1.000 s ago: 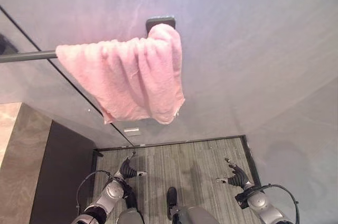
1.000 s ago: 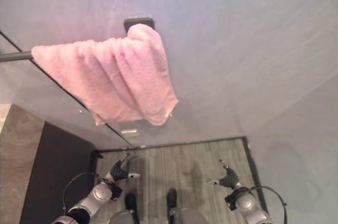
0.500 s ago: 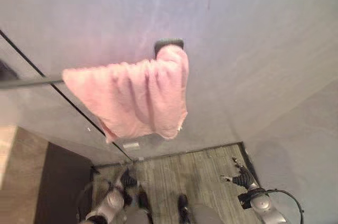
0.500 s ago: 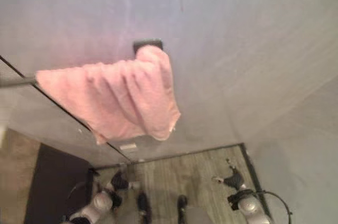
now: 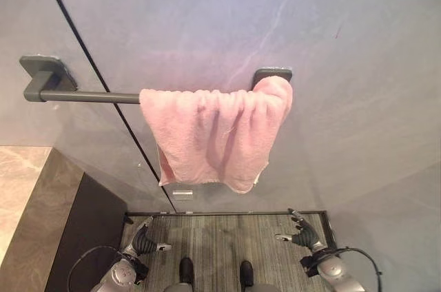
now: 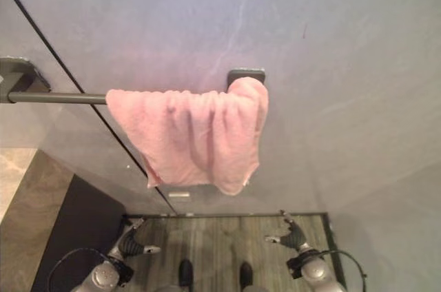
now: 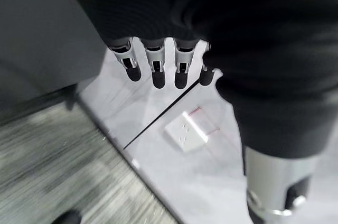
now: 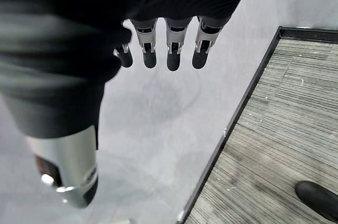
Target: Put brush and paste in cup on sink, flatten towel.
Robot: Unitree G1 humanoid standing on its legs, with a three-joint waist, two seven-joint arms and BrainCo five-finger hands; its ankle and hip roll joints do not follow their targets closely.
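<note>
A pink towel [image 5: 215,137] hangs bunched at the right end of a grey wall rail [image 5: 83,96]; the left hand [image 5: 142,242] and right hand [image 5: 303,235] hang low near the floor, fingers relaxed, empty.

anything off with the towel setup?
Yes: the pink towel is bunched toward the right end of the rail, hanging creased with a slanted lower edge. The left part of the rail is bare. Both hands hang low, open.

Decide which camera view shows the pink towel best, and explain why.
The left eye view: the towel hangs whole and bunched on the rail, both rail mounts in sight. The right eye view shows it too, with the rail's left mount cut off. The wrist views face wall and floor.
</note>
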